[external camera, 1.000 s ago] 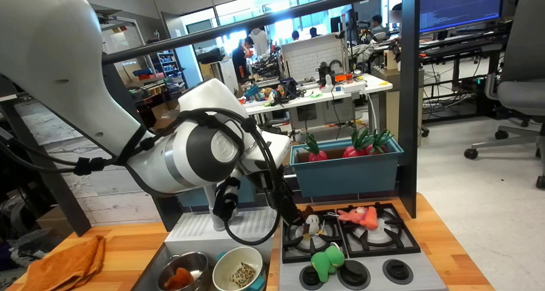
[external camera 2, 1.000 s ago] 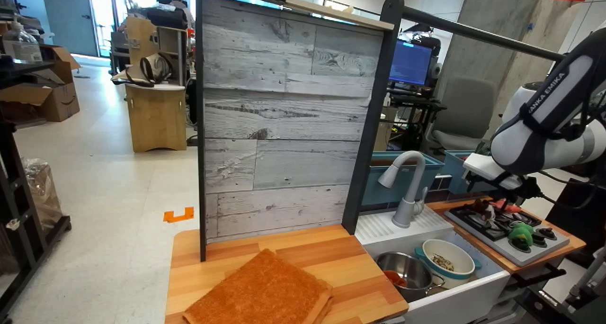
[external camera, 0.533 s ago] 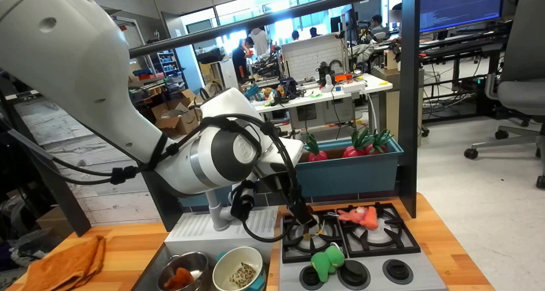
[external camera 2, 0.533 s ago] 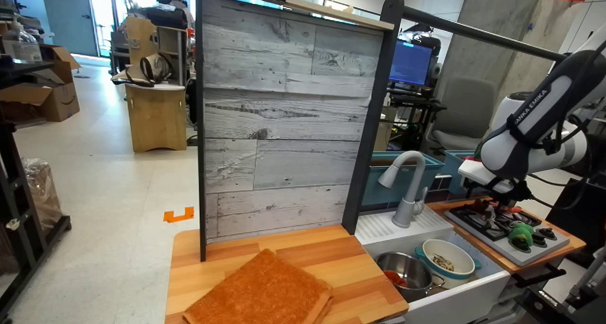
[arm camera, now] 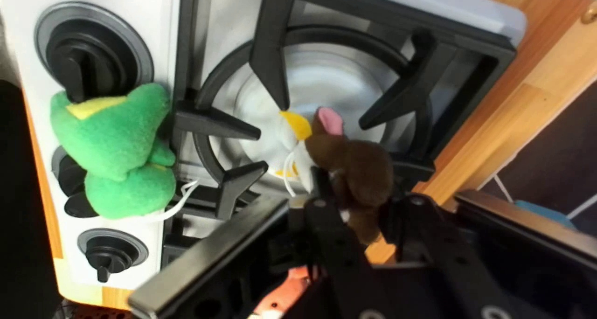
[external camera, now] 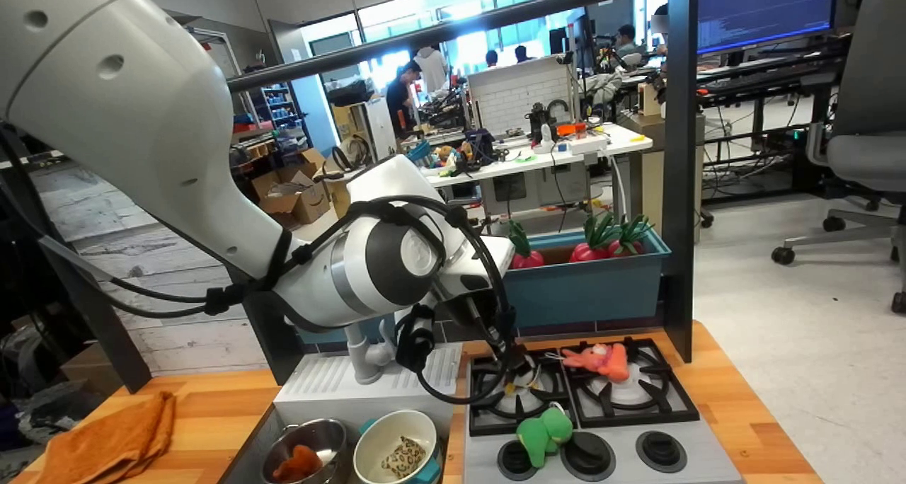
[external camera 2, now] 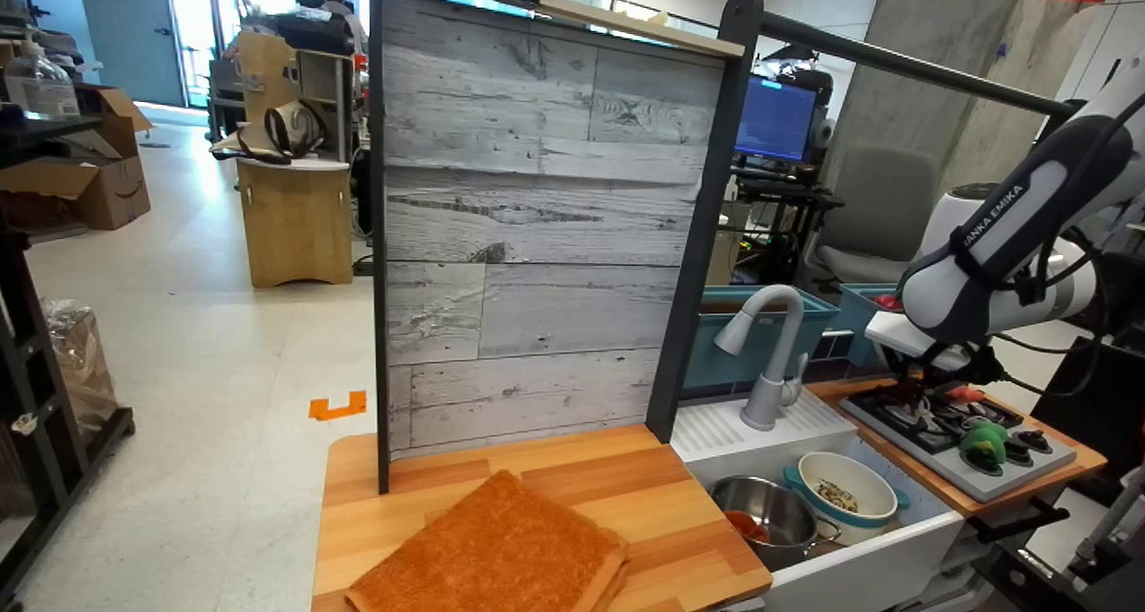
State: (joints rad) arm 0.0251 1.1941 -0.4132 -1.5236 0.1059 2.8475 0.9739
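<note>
Over the sink-side burner, robot arm has shifted across and dipped slightly versus a second ago. Stove right under the gripper, unchanged. Off to the gripper's side, lower down: sink. Behind the gripper: teal planter, same. In the sink, well apart from the gripper: cream pot and steel pot, both as before.

Gripper itself: narrow, holding the brown plush; fingers look in contact on both flanks in the wrist view. How firm, can't tell. A second ago it hung just beside the plush, toy in plain sight; now it covers most of it in both exterior views. Reads as reach finished, grasp under way; no clear lift off the burner visible.

Green plush: across the knobs, front-panel side of the gripper, apart, not moved. Coral plush: next burner over, apart from the fingers, not moved. Smallest bits: brown plush's white and yellow parts, just past the fingertips.
</note>
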